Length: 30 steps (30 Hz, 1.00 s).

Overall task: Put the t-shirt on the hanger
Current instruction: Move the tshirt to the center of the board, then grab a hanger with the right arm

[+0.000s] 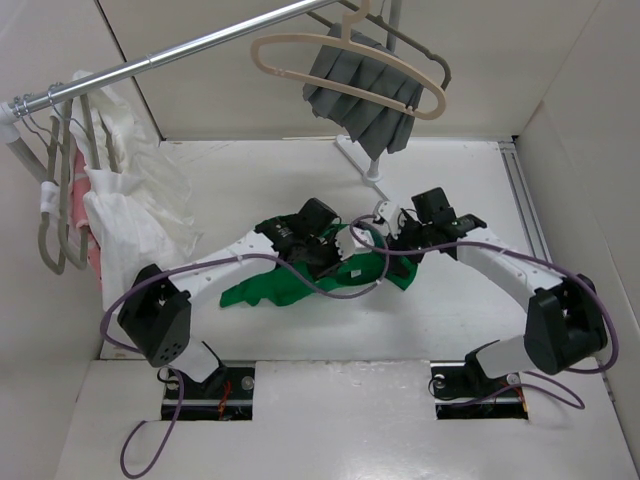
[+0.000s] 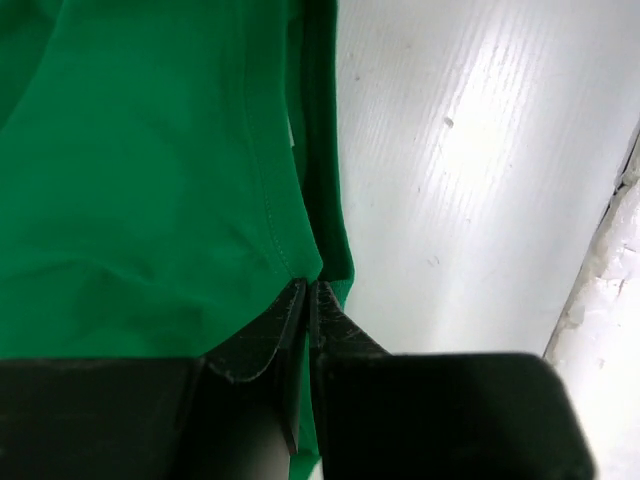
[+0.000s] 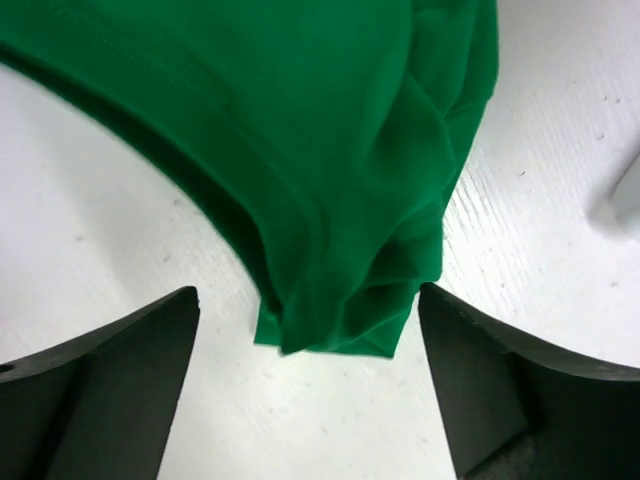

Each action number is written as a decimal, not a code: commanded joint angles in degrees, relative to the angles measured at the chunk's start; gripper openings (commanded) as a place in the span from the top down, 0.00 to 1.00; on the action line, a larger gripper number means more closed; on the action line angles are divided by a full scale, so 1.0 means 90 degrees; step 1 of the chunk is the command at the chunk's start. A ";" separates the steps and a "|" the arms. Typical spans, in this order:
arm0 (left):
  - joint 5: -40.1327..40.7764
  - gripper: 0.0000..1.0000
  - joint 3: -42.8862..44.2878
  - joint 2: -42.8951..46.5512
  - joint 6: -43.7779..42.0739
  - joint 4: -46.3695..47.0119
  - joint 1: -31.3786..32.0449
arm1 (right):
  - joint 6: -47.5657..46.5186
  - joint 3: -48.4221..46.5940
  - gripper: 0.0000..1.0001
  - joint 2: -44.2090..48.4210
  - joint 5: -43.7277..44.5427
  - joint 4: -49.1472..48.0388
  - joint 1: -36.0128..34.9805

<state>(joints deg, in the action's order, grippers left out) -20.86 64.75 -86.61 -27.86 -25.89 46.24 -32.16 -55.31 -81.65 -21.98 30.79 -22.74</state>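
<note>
The t-shirt (image 2: pixel 150 180) hem is pinched in the closed left pincer (image 2: pixel 308 290); its bunched corner lies between the jaws of the open right pincer (image 3: pixel 308 295) and should be gripped deep, through all layers.

A grey pleated cloth (image 1: pixel 362 95) hangs below the rail (image 1: pixel 180 52), white garments (image 1: pixel 122 200) at left.

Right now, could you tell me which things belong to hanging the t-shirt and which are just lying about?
Job: t-shirt; cream hanger; left gripper, shut on its hem; right gripper, open, straddling it.
Lying about: grey pleated cloth; white garments; grey hangers.
</note>
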 commanded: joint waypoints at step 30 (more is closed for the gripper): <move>-0.0397 1.00 -0.0564 0.1303 0.0927 0.0123 -0.1339 | -0.0675 -0.8618 0.12 -0.1317 -0.0197 0.1005 -0.1322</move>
<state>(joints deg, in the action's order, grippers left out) -25.21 60.42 -77.01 -19.70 -25.15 34.28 -39.62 -128.16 -88.53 -28.23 45.06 -37.98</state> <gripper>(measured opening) 0.010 0.887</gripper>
